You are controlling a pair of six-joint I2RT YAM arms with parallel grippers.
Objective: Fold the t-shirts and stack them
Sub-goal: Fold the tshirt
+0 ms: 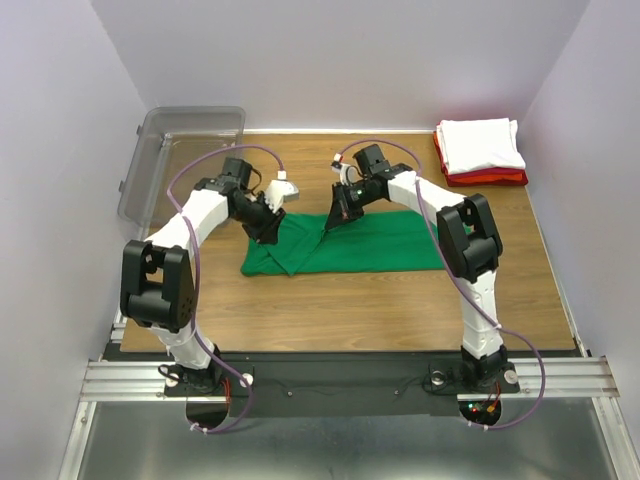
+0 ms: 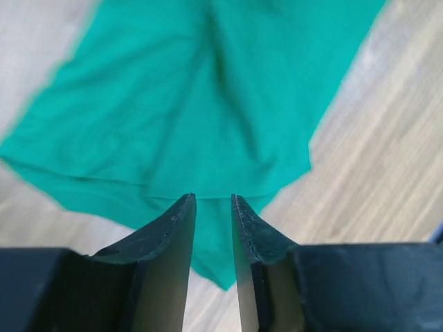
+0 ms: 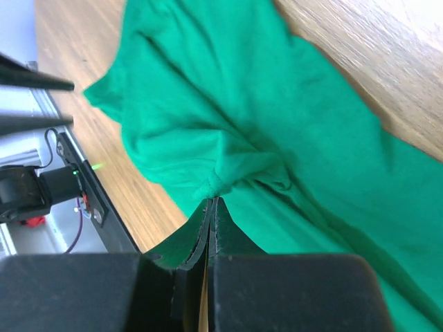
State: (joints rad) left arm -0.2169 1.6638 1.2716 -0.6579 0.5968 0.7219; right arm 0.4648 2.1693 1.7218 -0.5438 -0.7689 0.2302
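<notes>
The green t-shirt (image 1: 360, 245) lies partly folded across the middle of the table. My right gripper (image 1: 333, 220) is shut on a bunched fold of the green t-shirt (image 3: 291, 124) at its far edge, and the cloth puckers at the fingertips (image 3: 211, 202). My left gripper (image 1: 270, 232) hovers over the shirt's left end. Its jaws stand a narrow gap apart (image 2: 214, 200), with the green cloth (image 2: 194, 104) below them and nothing between them. The white t-shirt (image 1: 482, 145) lies folded on top of the folded red t-shirt (image 1: 492, 178) at the back right corner.
A clear grey plastic bin (image 1: 175, 155) sits flat on the table beside the left wall at the back left. The wooden tabletop (image 1: 380, 310) ends at the metal rail (image 1: 330, 375) that carries the arm bases. Walls close in the left, back and right.
</notes>
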